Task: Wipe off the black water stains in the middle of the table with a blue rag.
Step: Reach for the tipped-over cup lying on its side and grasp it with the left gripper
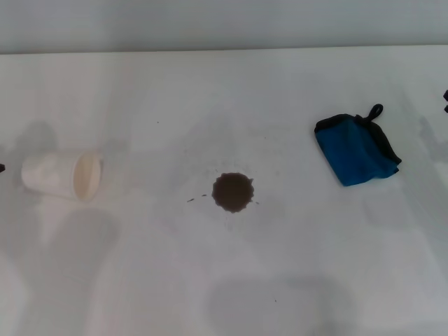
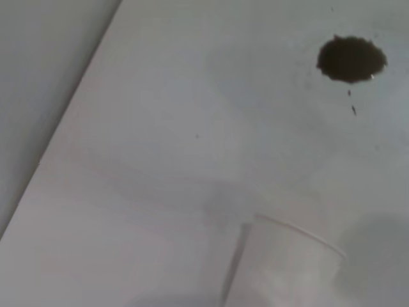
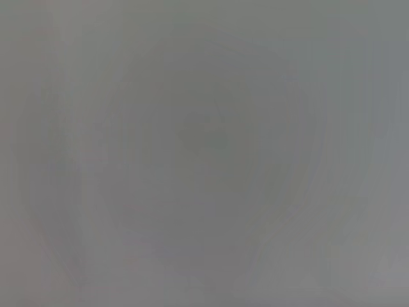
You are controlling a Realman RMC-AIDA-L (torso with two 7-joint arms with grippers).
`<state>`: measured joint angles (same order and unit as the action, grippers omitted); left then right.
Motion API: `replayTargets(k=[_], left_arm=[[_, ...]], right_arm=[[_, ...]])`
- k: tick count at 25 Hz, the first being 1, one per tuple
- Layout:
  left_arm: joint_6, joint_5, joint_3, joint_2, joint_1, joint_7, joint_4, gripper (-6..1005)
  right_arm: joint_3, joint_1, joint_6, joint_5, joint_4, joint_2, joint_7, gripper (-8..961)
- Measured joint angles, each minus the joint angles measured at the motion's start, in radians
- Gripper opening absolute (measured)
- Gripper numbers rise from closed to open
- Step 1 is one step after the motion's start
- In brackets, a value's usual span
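Hand positions first: in the head view only a dark sliver shows at the far right edge [image 1: 445, 100] and another at the far left edge [image 1: 2, 167], each possibly part of an arm; neither hand's fingers are visible, so their opening cannot be told, and nothing is seen held.

Head view: the large plain white desk [image 1: 140, 280] fills the picture. The black water stains [image 1: 232, 192], a dark brown-black round blot with a scalloped edge, lie at the middle of the desk, with small dark specks just beside the blot on either side. The folded bright blue rag [image 1: 355, 149], with black edging and a small black loop at its far end, lies flat on the desk, well apart from the blot, on the robot's right. A translucent whitish plastic cup [image 1: 61, 176] lies on its side on the robot's left, its mouth turned toward the blot, well apart from it.

Left wrist view: the blot [image 2: 351, 58] shows on the white desk [image 2: 160, 128], two tiny specks near it. The rim of the cup [image 2: 287, 268] appears closer to the camera. The desk's edge runs diagonally.

Right wrist view: a uniform grey blur; nothing can be identified.
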<state>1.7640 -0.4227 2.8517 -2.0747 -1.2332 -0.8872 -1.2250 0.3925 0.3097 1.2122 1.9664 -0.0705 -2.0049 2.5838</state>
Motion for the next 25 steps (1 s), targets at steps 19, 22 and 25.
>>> replayTargets(k=[19,22,25], left_arm=[[-0.289,-0.1,-0.002,-0.008,0.004,0.05,0.358,877],[-0.313,-0.105,-0.002,-0.007,0.009,0.052,0.389,877],[-0.336,-0.105,-0.002,-0.006,0.013,0.054,0.415,877]], right_arm=[[0.032,0.004,0.032,-0.001,-0.003,0.0,-0.01,591],[0.033,0.002,0.041,-0.001,-0.003,0.0,-0.012,589],[0.033,0.0,0.049,-0.001,-0.005,0.0,-0.012,587]])
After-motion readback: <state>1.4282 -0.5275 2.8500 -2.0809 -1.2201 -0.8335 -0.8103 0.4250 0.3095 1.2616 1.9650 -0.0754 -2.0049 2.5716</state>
